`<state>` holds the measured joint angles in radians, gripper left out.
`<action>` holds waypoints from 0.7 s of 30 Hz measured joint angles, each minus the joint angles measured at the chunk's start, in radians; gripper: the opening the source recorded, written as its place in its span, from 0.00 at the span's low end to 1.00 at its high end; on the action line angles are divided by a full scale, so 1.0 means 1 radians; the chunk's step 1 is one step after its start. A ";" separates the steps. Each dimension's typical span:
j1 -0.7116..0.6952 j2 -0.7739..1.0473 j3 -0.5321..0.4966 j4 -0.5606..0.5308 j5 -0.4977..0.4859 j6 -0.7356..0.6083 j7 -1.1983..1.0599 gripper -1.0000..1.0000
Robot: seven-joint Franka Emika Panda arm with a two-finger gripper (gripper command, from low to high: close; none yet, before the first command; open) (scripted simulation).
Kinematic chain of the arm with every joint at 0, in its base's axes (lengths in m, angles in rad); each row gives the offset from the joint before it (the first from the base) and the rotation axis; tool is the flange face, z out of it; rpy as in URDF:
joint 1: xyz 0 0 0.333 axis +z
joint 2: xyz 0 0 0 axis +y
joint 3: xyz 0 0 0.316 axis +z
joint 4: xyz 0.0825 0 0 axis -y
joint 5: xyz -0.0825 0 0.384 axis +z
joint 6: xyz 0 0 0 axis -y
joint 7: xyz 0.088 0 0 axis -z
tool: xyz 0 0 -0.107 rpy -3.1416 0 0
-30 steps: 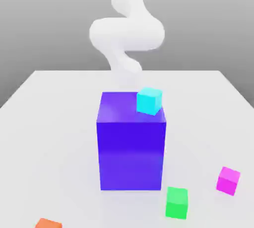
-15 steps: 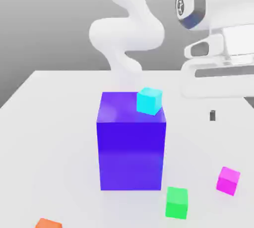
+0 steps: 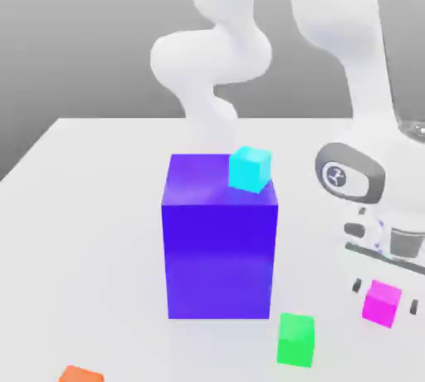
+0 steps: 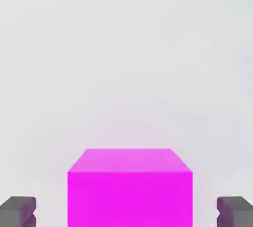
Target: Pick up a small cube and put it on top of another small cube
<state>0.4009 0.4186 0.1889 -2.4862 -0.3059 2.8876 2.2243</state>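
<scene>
The small magenta-pink cube (image 3: 382,304) rests on the white table near the exterior view's right edge. My gripper (image 3: 385,297) has come down over it, with one dark fingertip on each side of the cube. In the hand view the cube (image 4: 129,191) sits between the two grey fingertips (image 4: 18,211), and a gap shows on both sides, so the gripper (image 4: 126,212) is open and not touching it. A small green cube (image 3: 295,340) lies on the table just to the exterior view's left of the magenta one.
A tall blue-violet block (image 3: 219,247) stands mid-table with a small cyan cube (image 3: 250,168) on its top corner. An orange cube (image 3: 80,374) pokes in at the front left edge. The white arm (image 3: 217,56) rises behind the block.
The hand has descended from high on the exterior view's right down to the magenta cube and now straddles it. None of the cubes has moved.
</scene>
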 joint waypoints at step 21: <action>-0.184 -0.212 0.133 -0.044 0.102 -0.170 -0.500 0.00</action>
<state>0.2171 0.2070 0.3214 -2.5305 -0.2035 2.7172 1.7239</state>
